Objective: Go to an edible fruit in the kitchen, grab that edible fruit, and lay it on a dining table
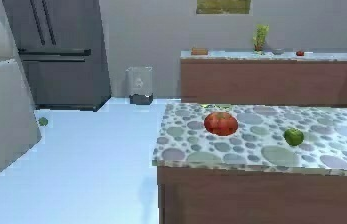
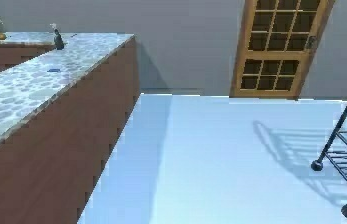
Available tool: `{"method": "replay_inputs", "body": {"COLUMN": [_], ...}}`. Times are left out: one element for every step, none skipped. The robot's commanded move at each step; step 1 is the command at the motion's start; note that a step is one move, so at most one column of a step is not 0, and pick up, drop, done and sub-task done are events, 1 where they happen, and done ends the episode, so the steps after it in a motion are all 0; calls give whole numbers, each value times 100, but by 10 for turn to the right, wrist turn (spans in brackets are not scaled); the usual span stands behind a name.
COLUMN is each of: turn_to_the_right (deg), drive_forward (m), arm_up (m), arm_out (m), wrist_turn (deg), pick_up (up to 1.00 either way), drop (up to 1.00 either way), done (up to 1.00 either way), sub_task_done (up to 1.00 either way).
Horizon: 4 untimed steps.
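**A:** Start with the hand. Is it gripping anything?

**B:** Can't tell its state, so no call on that.

**A:** And the fruit?

**B:** A red fruit (image 1: 220, 123) sits on the speckled worktop (image 1: 271, 152). A smaller green fruit (image 1: 294, 137) is to its right, and the two are apart.

**A:** Further out?

**B:** A bin (image 1: 140, 85) stands beside the dark fridge (image 1: 56, 50). In the arm side view there's a wooden door (image 2: 281, 45) across the floor and a wire rack (image 2: 346, 150) at the right edge.

Your base stands facing a tabletop (image 1: 266, 152) that lies ahead and toward the forward view's right, its near edge low in that view. Your reaching side looks out over floor (image 2: 221, 150), with a stretch of tabletop (image 2: 41, 85) running along the arm side view's left.
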Motion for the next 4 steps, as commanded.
{"method": "replay_inputs", "body": {"turn_to_the_right": [-450,-90,-30,300], "drive_forward": [0,0,0,0], "arm_up": [0,0,0,0], "arm_out": [0,0,0,0], "wrist_turn": [0,0,0,0], "pick_up": [0,0,0,0], "drop": [0,0,0,0], "done": [0,0,0,0], "sub_task_done": [0,0,0,0]}}
